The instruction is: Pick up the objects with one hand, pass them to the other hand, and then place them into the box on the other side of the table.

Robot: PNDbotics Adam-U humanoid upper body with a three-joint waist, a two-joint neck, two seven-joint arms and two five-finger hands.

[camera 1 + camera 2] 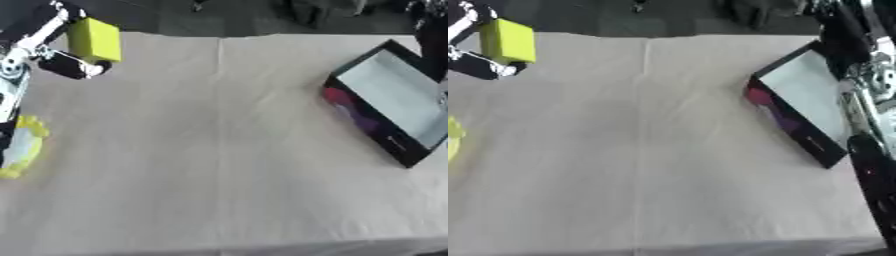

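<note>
We are at the pick-up step: our left hand (66,62), up at eleven o'clock, has its fingers curled round the yellow block (94,39) and holds it clear of the counter (219,150), while a second yellow object (22,145) lies at nine o'clock by the counter's edge. Our right arm (864,100) stretches along the three o'clock side over the box (394,100), but its hand is out of view, so we cannot tell how its fingers stand. Next, we judge, the block must travel toward the middle, and the right hand must come meet it for the pass.
</note>
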